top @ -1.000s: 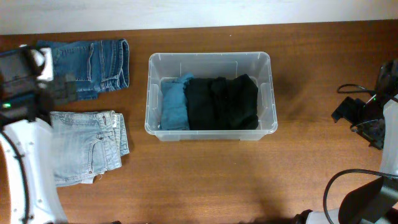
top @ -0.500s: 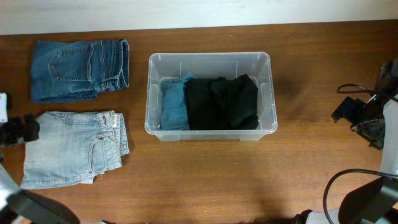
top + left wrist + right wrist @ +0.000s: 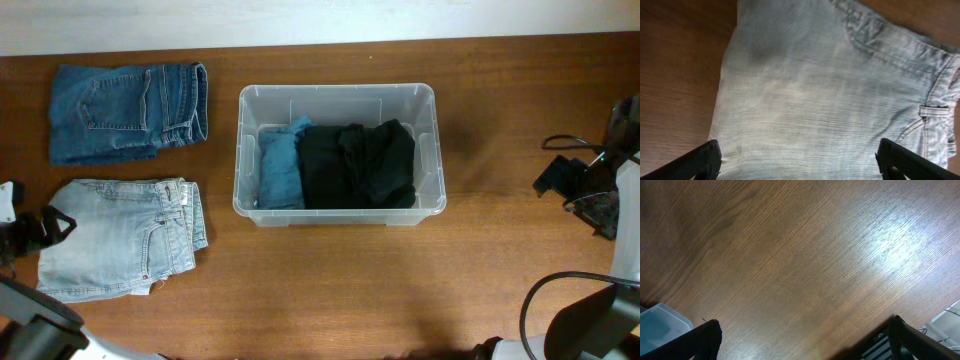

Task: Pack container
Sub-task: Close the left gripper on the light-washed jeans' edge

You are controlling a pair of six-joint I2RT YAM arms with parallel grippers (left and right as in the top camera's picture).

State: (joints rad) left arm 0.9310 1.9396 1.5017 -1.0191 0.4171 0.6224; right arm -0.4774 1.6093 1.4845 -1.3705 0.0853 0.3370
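Two tools gape wide and empty, the right tool (image 3: 805,340) at three o'clock, the left tool (image 3: 800,162) over pale-blue folded denim jeans (image 3: 815,100) at eight o'clock of the clear rectangular plastic container (image 3: 337,94), which sits mid-tabletop (image 3: 790,255), probably light, stiff and slick, best taken by its thick rim.

Overhead straight down, left wrist close over pale jeans (image 3: 800,100), right over table (image 3: 790,255)

The overhead view is bright, even and sharp, with only faint, soft shadows. In the right wrist view, white glare streaks the worktop (image 3: 790,270) toward 2 o'clock, dimming toward 10 o'clock. The left wrist view is soft: the pale jeans (image 3: 825,100) look slightly blurred, with a shadow smudge near 11 o'clock.
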